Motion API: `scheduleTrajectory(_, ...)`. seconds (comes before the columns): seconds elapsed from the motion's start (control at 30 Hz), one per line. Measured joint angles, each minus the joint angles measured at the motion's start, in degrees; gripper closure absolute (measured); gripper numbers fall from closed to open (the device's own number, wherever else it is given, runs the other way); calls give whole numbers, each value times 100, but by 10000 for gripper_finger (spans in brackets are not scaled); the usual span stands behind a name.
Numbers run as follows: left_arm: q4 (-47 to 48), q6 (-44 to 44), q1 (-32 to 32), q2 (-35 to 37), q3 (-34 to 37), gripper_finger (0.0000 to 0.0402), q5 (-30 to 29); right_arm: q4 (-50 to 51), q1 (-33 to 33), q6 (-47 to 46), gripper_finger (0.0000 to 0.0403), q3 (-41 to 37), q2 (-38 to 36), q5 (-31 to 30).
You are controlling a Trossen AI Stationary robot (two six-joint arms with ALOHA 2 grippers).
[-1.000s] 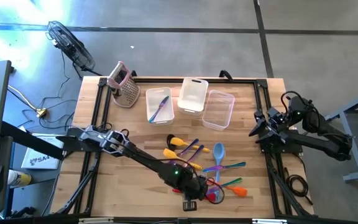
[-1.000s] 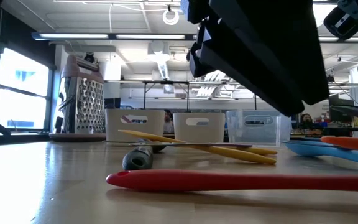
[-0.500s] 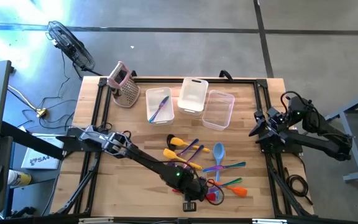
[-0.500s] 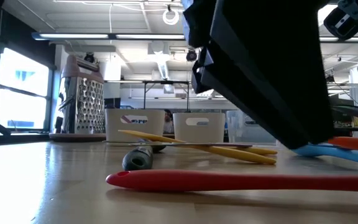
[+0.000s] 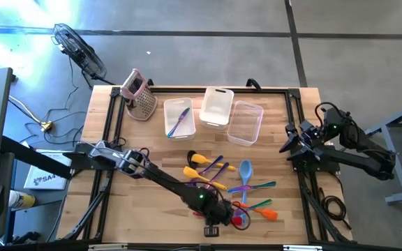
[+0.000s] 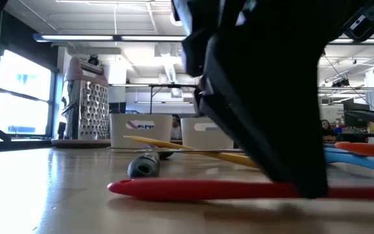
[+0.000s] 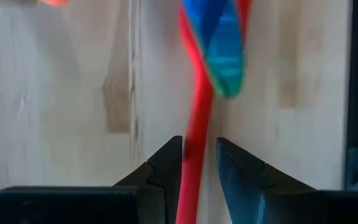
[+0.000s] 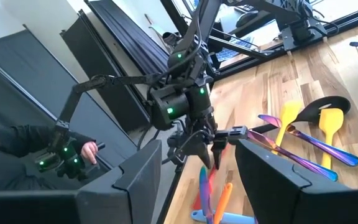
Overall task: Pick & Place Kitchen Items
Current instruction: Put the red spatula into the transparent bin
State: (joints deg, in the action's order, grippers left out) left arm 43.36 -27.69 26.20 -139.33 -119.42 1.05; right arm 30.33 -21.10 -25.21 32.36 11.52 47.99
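moved: left gripper [image 6: 307, 185] has dropped since the earlier frames; in the low view its dark bulk now reaches down to the red spatula [image 6: 200, 189], where before it hung clear above. Utensils unmoved.
high view: left arm runs from frame left to lower centre; left gripper [image 5: 223, 217] sits at the lower edge of the utensil cluster, over the red spatula [image 5: 240, 219]. Right gripper [image 5: 289, 142] parked at right edge of table [image 5: 145, 202], well apart, so left arm is nearer.
low view: spatula lies flat across lower frame, long axis left-right; gripper touching or just above it at lower right.
left wrist view: fingers [image 7: 166, 163] apart, straddling the red handle [image 7: 194, 143]; handle runs straight up frame, between the jaws, not clamped yet.
right wrist view: right fingers [image 8: 272, 174] apart, empty.
next move (judgement): close across handle.
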Motion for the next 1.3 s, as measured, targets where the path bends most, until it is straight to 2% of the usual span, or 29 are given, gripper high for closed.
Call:
scheduleTrajectory(0.33, 114, -242, -7, -193, -21, 310, 409, -7, -2, 0, 203, 0, 1, -2)
scheduleTrajectory(0.63, 238, -365, -43, -310, -11, 390, 597, -4, -1, 3, 203, 0, 0, -6)
scheduleTrajectory(1.3, 177, -368, -48, -310, 9, 399, 781, -5, -2, 131, 203, 0, 0, 13)
